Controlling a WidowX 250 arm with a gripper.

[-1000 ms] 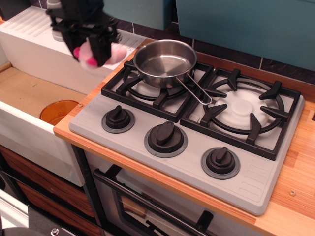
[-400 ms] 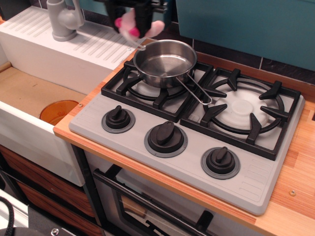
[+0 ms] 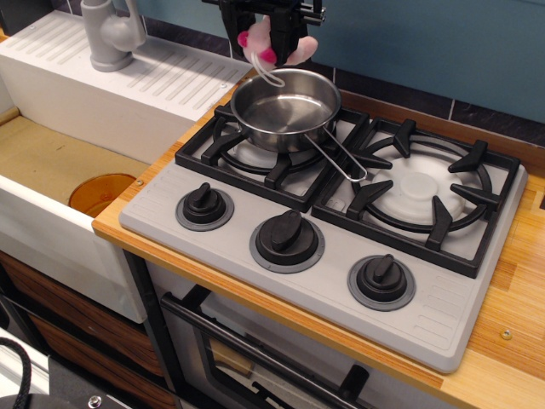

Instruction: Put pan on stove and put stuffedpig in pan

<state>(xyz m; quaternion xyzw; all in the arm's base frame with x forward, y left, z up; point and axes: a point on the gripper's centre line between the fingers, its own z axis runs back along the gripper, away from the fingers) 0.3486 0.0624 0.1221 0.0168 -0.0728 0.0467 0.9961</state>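
Here the wooden counter [image 3: 511,298] carries the grey stove [image 3: 341,247], with a white sink [image 3: 51,153] sunk just to the stove's left and a grey faucet [image 3: 109,34] behind that sink. On the stove's rear left grate sits the pan [image 3: 285,106], upright and shiny, its wire handle reaching toward the middle of the stove. Above the pan's back rim, at the top edge of the view, the black claw [image 3: 274,21] is clamped on the stuffedpig [image 3: 272,44], which hangs clear of the pan with a thin white loop trailing down toward the rim.
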